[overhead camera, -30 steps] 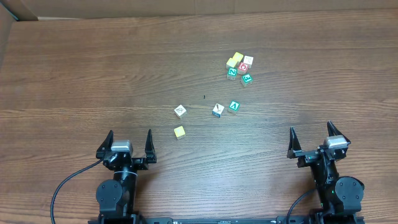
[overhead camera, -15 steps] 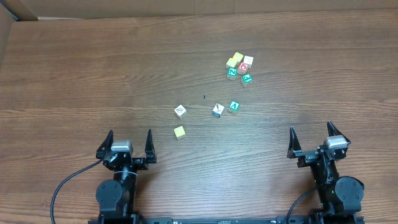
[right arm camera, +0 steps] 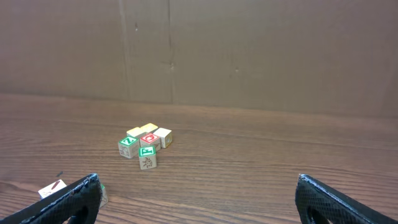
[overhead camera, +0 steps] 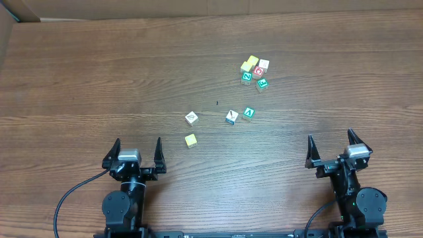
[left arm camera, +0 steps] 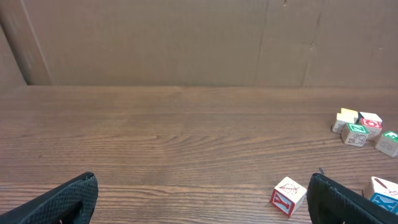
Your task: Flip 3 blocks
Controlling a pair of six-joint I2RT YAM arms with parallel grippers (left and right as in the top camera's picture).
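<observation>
Several small blocks lie on the wooden table. A tight cluster point(overhead camera: 254, 71) sits at the upper right, with yellow, white and green faces. Nearer the arms lie a white block point(overhead camera: 192, 118), a yellow block point(overhead camera: 191, 139), a white-and-blue block point(overhead camera: 231, 117) and a green block point(overhead camera: 248, 112). My left gripper point(overhead camera: 138, 147) is open and empty at the front left. My right gripper point(overhead camera: 330, 142) is open and empty at the front right. In the left wrist view the white block point(left arm camera: 288, 195) lies just inside the right finger point(left arm camera: 339, 202). The right wrist view shows the cluster point(right arm camera: 146, 142) ahead on the left.
A red-faced cube point(overhead camera: 258, 71) sits inside the cluster. A brown cardboard wall point(left arm camera: 186, 37) stands along the table's far edge, and a box corner point(overhead camera: 13, 10) shows at the top left. A black cable point(overhead camera: 73, 192) loops from the left arm's base.
</observation>
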